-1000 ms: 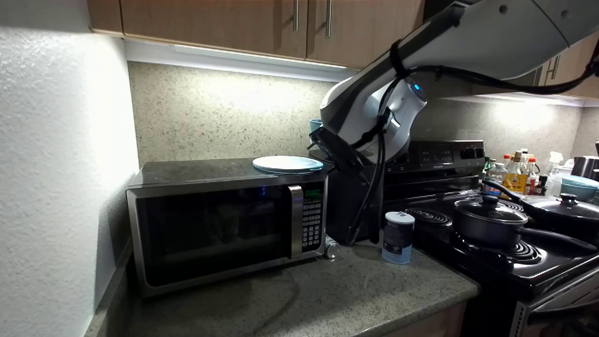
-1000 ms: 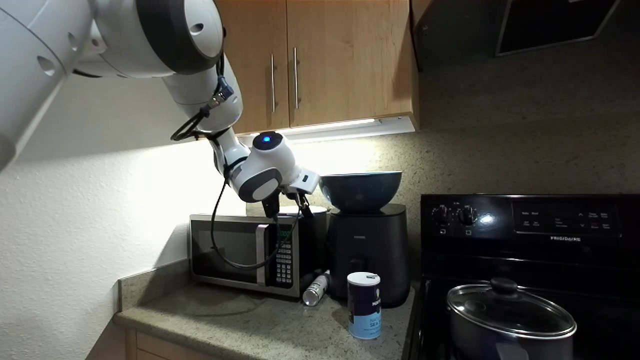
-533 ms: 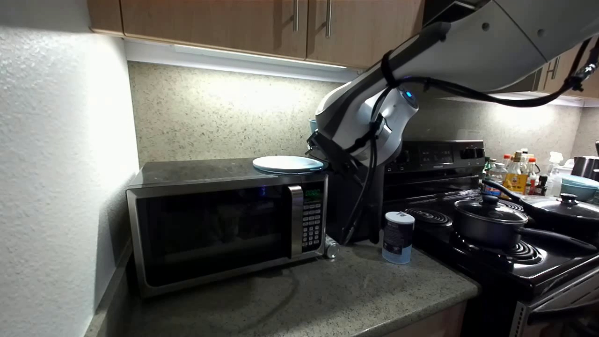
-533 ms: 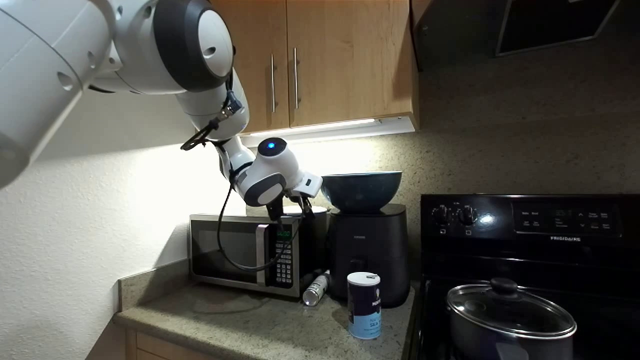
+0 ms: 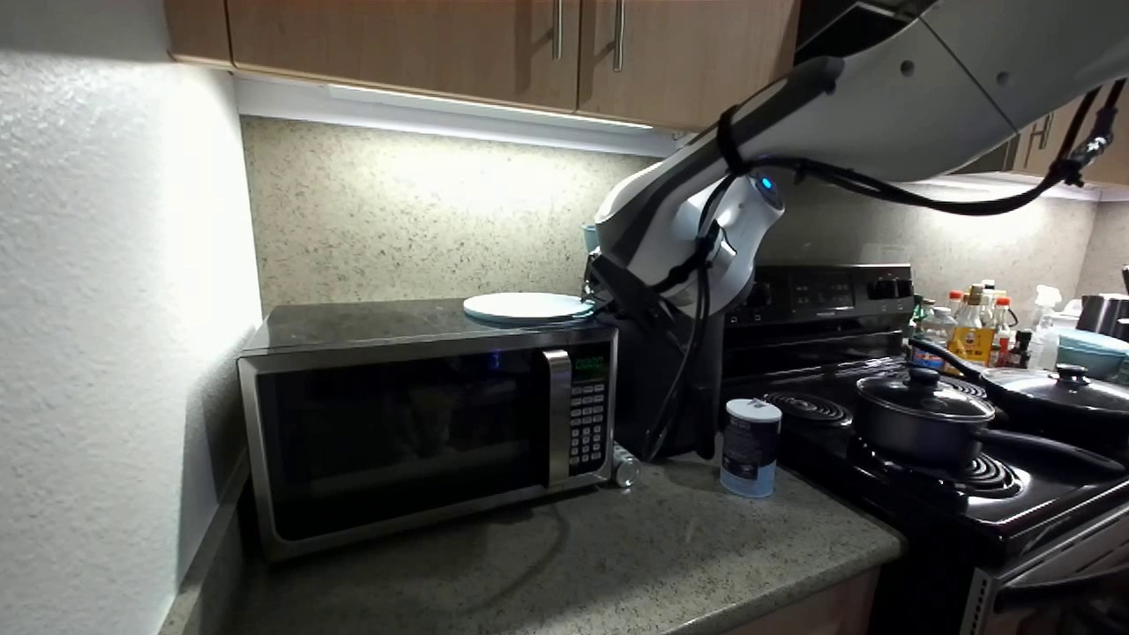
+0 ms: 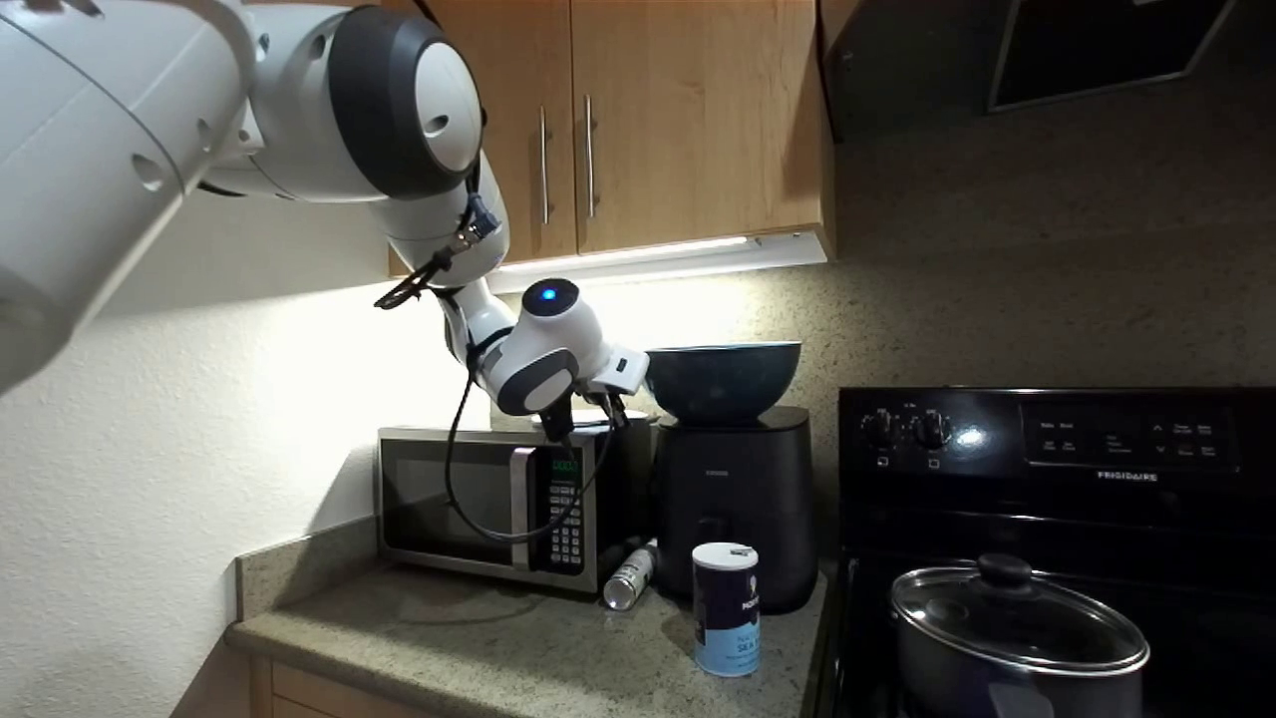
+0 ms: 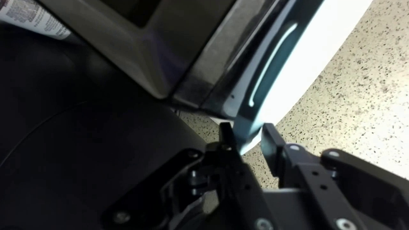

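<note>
Atop the microwave [image 5: 370, 324], by its keypad-side edge, a white plate [image 5: 529, 306] sits in both exterior views. Wrist view: the gripper [image 7: 247, 130] is closing on the plate's rim. Probably stiff, slick and breakable, it is best held there.

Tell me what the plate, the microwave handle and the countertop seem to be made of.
The plate looks like glossy ceramic, though plastic is possible: a bright glare streak shows in the wrist view. The microwave handle is probably smooth metal, given its silvery shine. The countertop, speckled and faintly shiny, could be stone or laminate.
</note>
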Controlling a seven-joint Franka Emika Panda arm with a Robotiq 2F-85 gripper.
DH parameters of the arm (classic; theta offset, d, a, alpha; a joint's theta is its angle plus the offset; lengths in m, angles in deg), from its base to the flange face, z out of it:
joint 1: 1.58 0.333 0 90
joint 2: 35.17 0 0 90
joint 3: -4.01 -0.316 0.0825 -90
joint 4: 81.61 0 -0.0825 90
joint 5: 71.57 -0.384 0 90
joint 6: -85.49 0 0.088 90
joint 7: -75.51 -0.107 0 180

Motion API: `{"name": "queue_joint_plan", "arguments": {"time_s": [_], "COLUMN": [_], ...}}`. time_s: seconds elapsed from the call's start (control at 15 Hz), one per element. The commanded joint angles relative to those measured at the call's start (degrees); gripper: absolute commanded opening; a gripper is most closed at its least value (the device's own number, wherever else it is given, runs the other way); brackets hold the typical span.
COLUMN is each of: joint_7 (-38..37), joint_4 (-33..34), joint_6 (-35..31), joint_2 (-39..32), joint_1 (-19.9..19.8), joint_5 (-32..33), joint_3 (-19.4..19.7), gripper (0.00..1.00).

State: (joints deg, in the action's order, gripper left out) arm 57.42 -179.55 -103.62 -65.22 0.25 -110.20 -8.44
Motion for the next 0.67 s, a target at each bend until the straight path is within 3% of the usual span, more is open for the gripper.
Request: {"name": "queue_joint_plan", "arguments": {"time_s": [0.0,0.07,0.27,0.53,0.6], "joint_7": [1.4,1.4,1.6,-0.2,-1.3], "joint_4": [1.2,1.4,1.4,-0.4,4.0], "joint_6": [-1.6,-1.9,-4.3,-13.6,-10.1], "joint_2": [-0.6,-0.4,0.9,4.9,6.7], "joint_1": [-2.2,-2.6,-4.2,-7.4,-3.3], "joint_5": [1.4,1.7,2.9,5.9,5.8], "joint_3": [-3.1,-3.7,-6.8,-12.3,-6.2], "gripper": [0.08,0.11,0.07,0.09,0.08]}}
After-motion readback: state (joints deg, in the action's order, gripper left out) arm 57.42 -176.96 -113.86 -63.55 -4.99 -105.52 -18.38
